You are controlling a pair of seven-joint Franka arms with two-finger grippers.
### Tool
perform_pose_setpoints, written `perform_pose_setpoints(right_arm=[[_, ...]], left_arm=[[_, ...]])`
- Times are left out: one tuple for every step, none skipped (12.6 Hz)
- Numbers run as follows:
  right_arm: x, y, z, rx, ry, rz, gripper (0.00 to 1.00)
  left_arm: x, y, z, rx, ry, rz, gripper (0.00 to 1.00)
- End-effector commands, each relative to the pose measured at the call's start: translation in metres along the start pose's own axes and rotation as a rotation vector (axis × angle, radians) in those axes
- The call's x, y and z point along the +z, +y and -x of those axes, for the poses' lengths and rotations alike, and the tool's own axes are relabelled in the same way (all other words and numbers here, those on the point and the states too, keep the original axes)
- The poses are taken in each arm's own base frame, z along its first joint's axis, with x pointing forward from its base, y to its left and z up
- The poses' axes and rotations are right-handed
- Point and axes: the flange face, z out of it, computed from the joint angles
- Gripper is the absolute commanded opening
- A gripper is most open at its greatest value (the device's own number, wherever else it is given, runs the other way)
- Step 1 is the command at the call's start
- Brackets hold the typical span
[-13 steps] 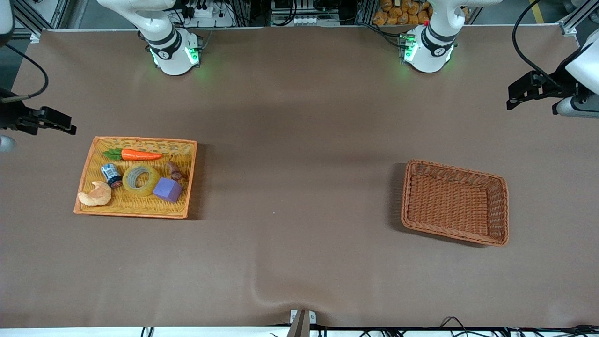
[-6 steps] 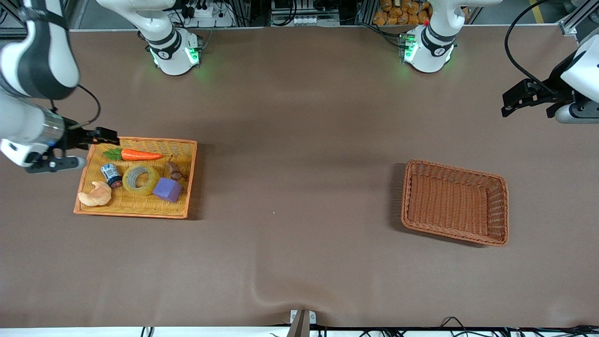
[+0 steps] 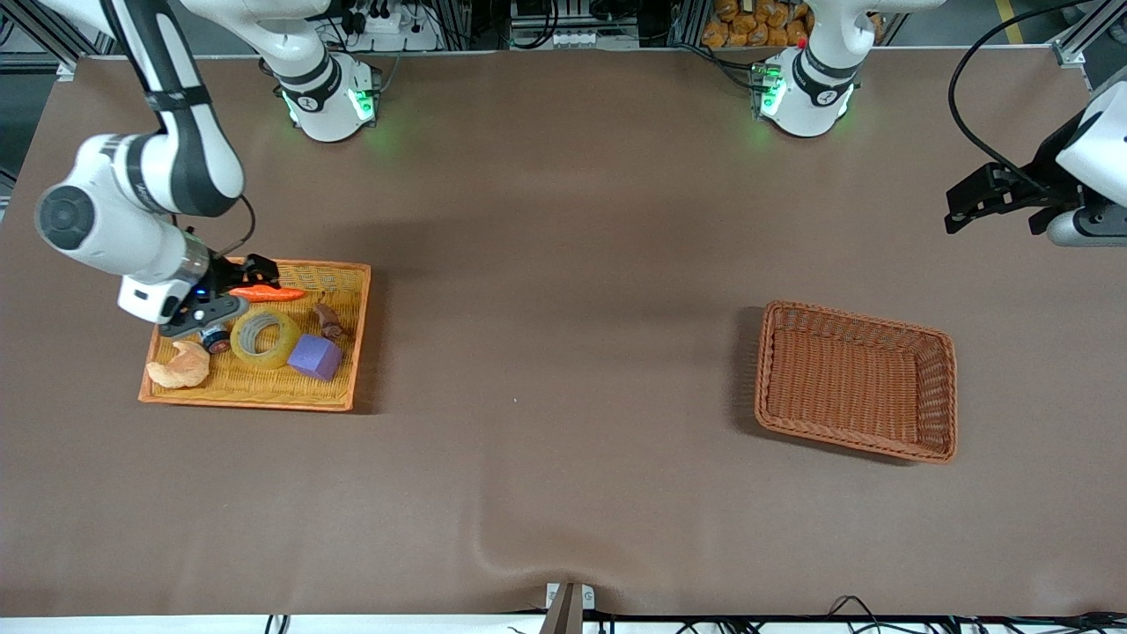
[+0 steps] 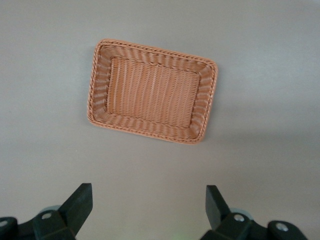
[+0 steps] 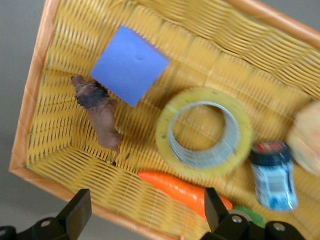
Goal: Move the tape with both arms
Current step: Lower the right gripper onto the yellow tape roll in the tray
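Yellow tape (image 3: 265, 337) lies in tray (image 3: 249, 394) under open right tool (image 3: 231, 295).

The white jointed right arm bends down at its end of the table, its black two-finger right tool (image 3: 231, 295) low with fingers spread wide. The left arm waits raised, left tool (image 3: 964, 204) likewise parted.

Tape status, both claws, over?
Right claw open over tray. Left claw open, waiting. Tape flat in tray, ungrabbed. Carrot, block crowd it.
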Motion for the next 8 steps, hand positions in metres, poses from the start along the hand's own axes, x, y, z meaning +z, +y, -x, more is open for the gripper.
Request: perform_pose_setpoints(right_arm=[[0.049, 0.002, -0.016, -0.098, 0.008, 0.005, 1.00], [0.062, 0.003, -0.019, -0.113, 0.018, 0.014, 1.00], [0.072, 0.005, -0.020, -0.114, 0.017, 0.015, 1.00], [0.076, 0.009, -0.019, -0.118, 0.011, 0.013, 1.00], [0.082, 0.014, -0.017, -0.126, 0.010, 0.012, 1.00], [0.088, 0.018, -0.016, -0.123, 0.016, 0.017, 1.00], [0.095, 0.019, -0.015, -0.122, 0.013, 0.017, 0.94], [0.096, 0.020, -0.015, -0.122, 0.012, 0.015, 0.85]], left_arm=[[0.014, -0.001, -0.011, -0.014, -0.014, -0.033, 1.00], [0.016, -0.006, -0.012, -0.023, -0.012, -0.036, 1.00], [0.015, -0.011, -0.014, -0.030, 0.002, -0.044, 1.00], [0.020, -0.012, -0.018, -0.032, 0.006, -0.041, 1.00], [0.031, -0.009, -0.025, -0.029, -0.003, -0.035, 1.00], [0.042, -0.008, -0.033, -0.028, -0.009, -0.035, 1.00], [0.051, -0.010, -0.038, -0.032, -0.019, -0.036, 1.00], [0.058, -0.012, -0.042, -0.034, -0.024, -0.038, 1.00]])
